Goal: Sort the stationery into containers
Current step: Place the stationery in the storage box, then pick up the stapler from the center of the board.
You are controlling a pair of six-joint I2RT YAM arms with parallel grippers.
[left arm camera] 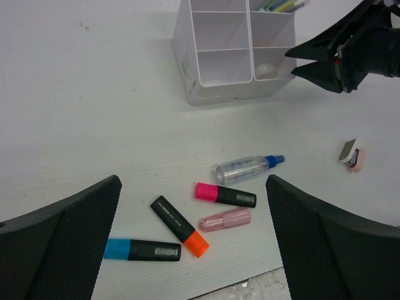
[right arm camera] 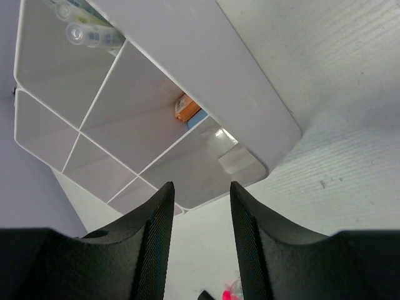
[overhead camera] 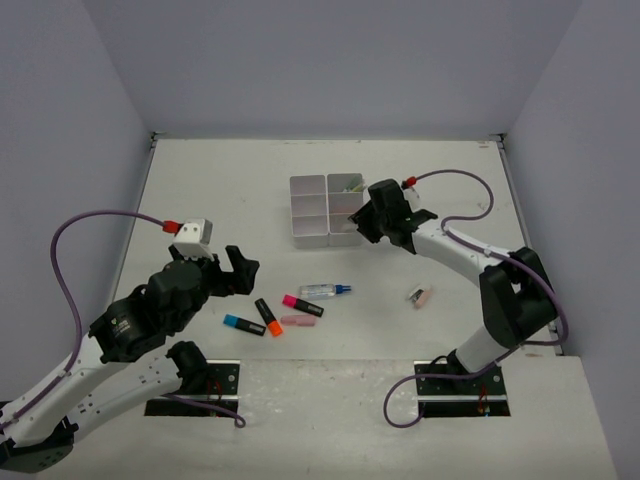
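Note:
The white six-compartment tray [overhead camera: 310,186] stands mid-table. It holds thin pens [left arm camera: 281,5], a tape ring [left arm camera: 267,70] and an orange and blue item [right arm camera: 187,108]. My right gripper [overhead camera: 358,228] is open and empty just above the tray's near right corner [right arm camera: 275,144]. On the table lie a blue highlighter [left arm camera: 142,249], an orange highlighter [left arm camera: 180,226], a pink highlighter [left arm camera: 225,195], a pale pink eraser [left arm camera: 224,220] and a blue-capped glue pen [left arm camera: 249,169]. My left gripper [overhead camera: 243,270] is open and empty, raised to the left of these items.
A small pink and white item [overhead camera: 420,296] lies alone to the right, near the right arm's forearm. The table's near edge [left arm camera: 262,284] runs just below the highlighters. Grey walls enclose the table on three sides.

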